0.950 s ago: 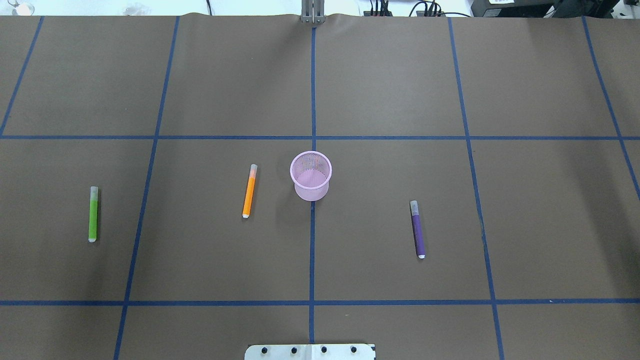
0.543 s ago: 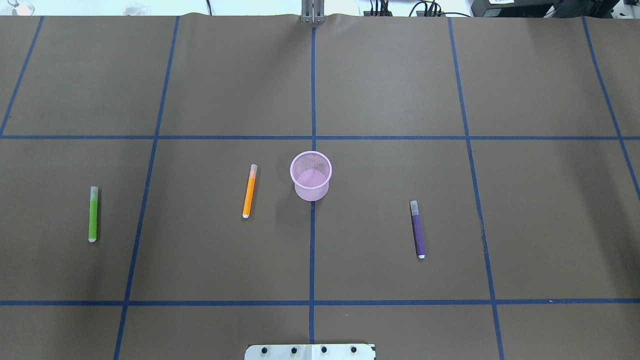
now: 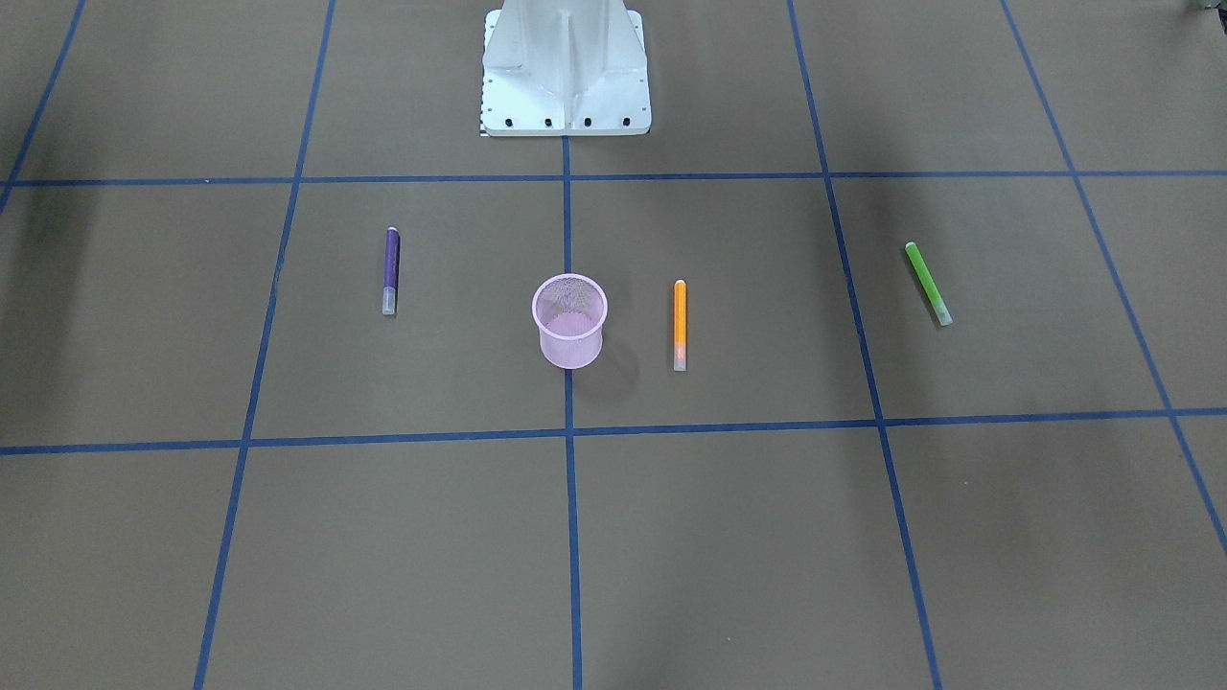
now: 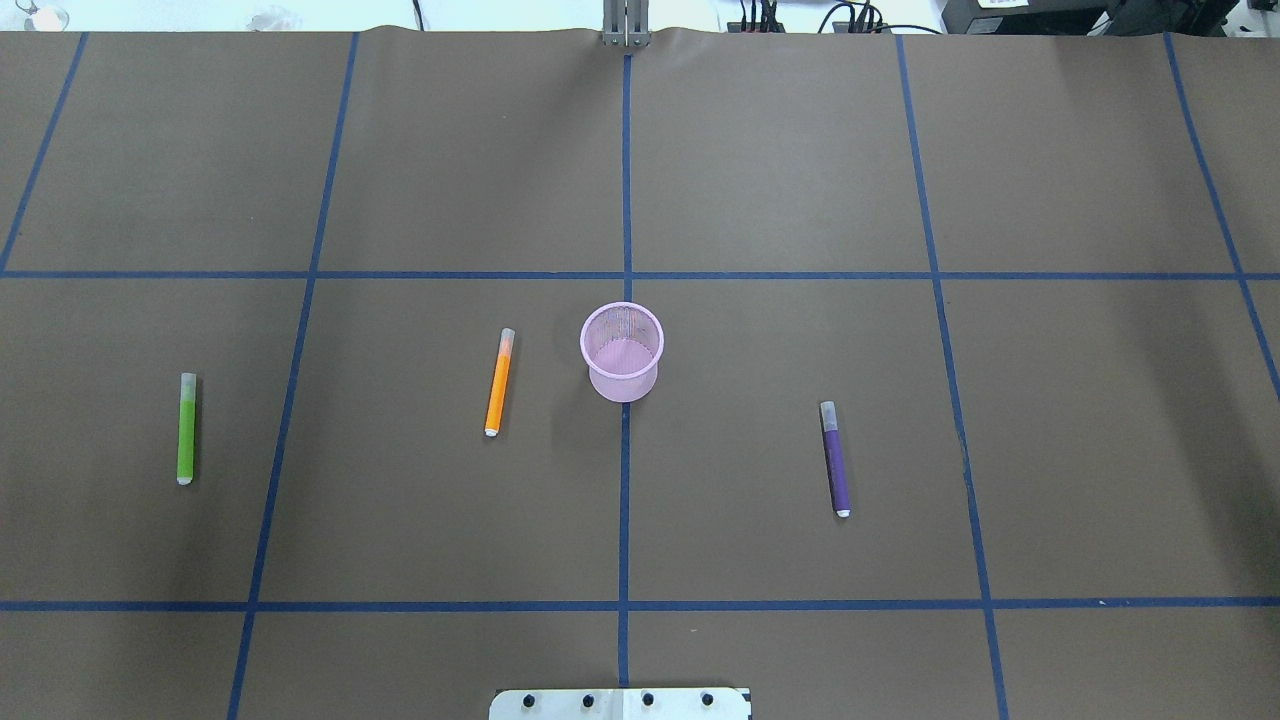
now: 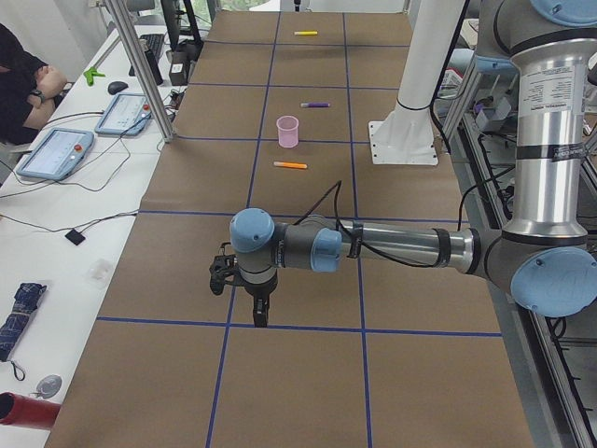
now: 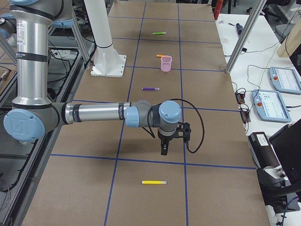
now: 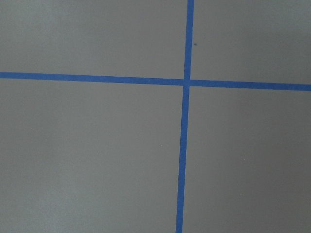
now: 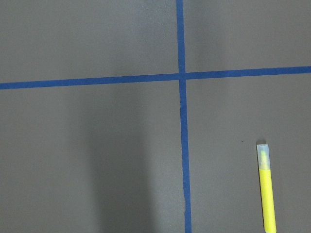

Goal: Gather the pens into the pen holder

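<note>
Brown table paper (image 6: 141, 202) bears the yellow pen (image 6: 154, 182) lying crosswise just beyond my right gripper (image 6: 163, 151), cap pointing away from me; whether the jaws are apart I cannot tell.

Brown tabletop (image 4: 800, 180) with blue tape grid (image 4: 626, 200). Pink mesh pen holder (image 4: 621, 350) upright on centre line. 4 pens lie flat, well apart: orange pen (image 4: 498, 385) near holder's left, green pen (image 4: 186, 430) farther left, purple pen (image 4: 835, 462) right, yellow pen (image 6: 154, 182) toward right end.
</note>
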Robot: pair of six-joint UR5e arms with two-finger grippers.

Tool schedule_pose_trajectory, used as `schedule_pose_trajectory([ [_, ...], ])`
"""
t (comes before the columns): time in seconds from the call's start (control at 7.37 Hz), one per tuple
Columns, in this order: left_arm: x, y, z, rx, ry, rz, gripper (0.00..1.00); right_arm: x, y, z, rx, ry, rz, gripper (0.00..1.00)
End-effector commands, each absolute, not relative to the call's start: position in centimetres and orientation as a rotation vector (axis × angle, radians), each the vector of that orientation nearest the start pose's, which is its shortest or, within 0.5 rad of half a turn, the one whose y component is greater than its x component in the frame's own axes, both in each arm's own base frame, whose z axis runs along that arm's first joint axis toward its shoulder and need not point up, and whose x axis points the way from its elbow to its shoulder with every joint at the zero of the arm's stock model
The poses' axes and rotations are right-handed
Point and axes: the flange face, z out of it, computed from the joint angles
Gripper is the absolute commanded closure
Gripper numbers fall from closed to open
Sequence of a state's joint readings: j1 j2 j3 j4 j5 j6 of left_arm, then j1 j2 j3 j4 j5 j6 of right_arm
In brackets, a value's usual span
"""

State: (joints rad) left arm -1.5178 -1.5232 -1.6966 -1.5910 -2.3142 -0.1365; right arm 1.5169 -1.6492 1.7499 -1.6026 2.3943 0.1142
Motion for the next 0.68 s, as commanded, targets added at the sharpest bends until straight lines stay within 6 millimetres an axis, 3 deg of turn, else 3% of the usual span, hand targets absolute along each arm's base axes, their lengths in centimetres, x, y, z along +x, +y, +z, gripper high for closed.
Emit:
schedule_pose_trajectory([
  [0.0,-3.7,-51.4,57.1,0.115,0.759,-0.005,0.00,2.2,-47.6,58.0,0.031,-0.836,-0.016,0.00],
  [0.27,-1.3,-51.8,55.1,0.087,0.877,-0.016,0.00,1.7,-47.4,58.3,0.011,-0.906,-0.017,0.00],
  [0.54,6.1,-52.6,52.9,0.032,0.870,-0.121,0.00,1.7,-46.7,59.7,-0.006,-0.906,-0.022,0.00],
])
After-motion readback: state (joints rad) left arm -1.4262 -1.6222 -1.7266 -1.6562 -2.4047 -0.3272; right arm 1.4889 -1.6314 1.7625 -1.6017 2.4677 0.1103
